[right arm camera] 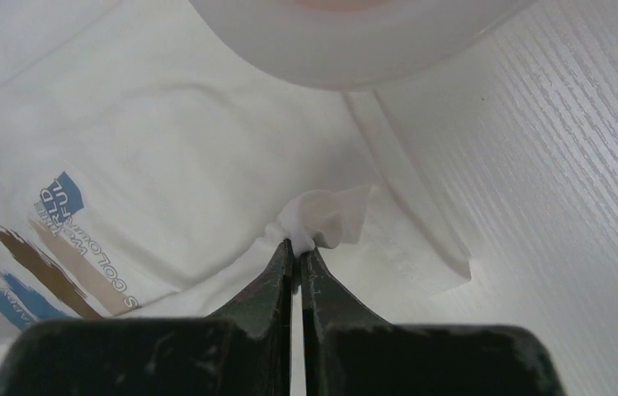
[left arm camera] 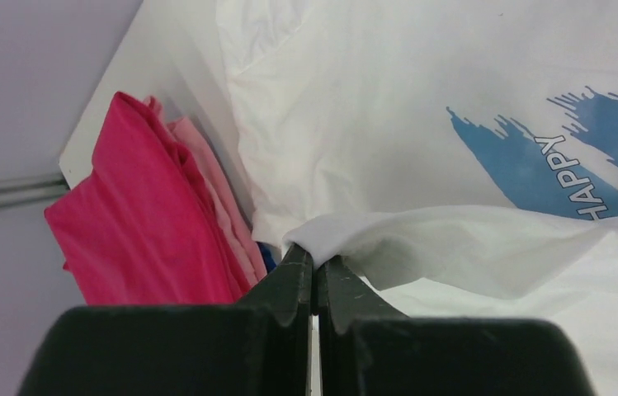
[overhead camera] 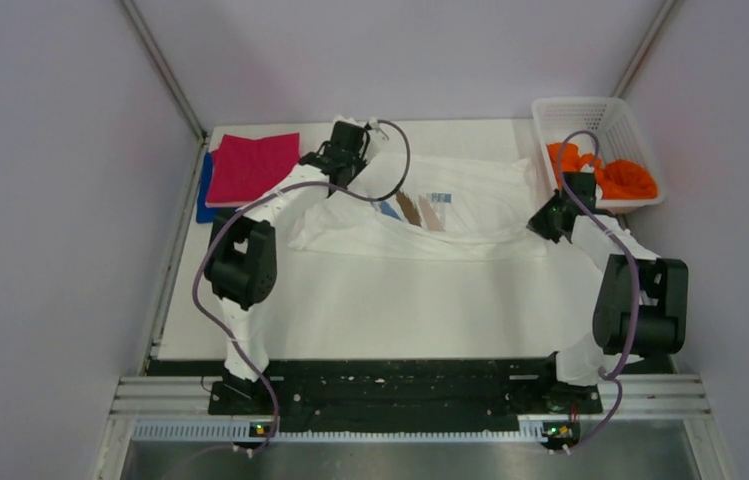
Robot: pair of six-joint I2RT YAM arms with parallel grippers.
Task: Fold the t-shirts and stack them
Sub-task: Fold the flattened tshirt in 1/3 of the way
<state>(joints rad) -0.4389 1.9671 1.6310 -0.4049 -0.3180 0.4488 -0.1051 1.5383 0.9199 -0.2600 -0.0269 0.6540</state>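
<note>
The white t-shirt (overhead camera: 450,215) with a blue-and-brown print lies spread across the far middle of the table, its near edge partly folded over. My left gripper (overhead camera: 342,148) is shut on a pinch of its left edge (left arm camera: 330,235). My right gripper (overhead camera: 550,215) is shut on a pinch of its right edge (right arm camera: 322,216). A folded magenta t-shirt (overhead camera: 253,167) lies at the far left on top of a blue one (overhead camera: 204,190); the magenta one also shows in the left wrist view (left arm camera: 144,223). An orange t-shirt (overhead camera: 615,175) sits in the basket.
The white lattice basket (overhead camera: 590,115) stands at the far right corner, its rim showing at the top of the right wrist view (right arm camera: 355,49). Grey walls close in the table on three sides. Bare white table (overhead camera: 400,310) lies in front of the shirt.
</note>
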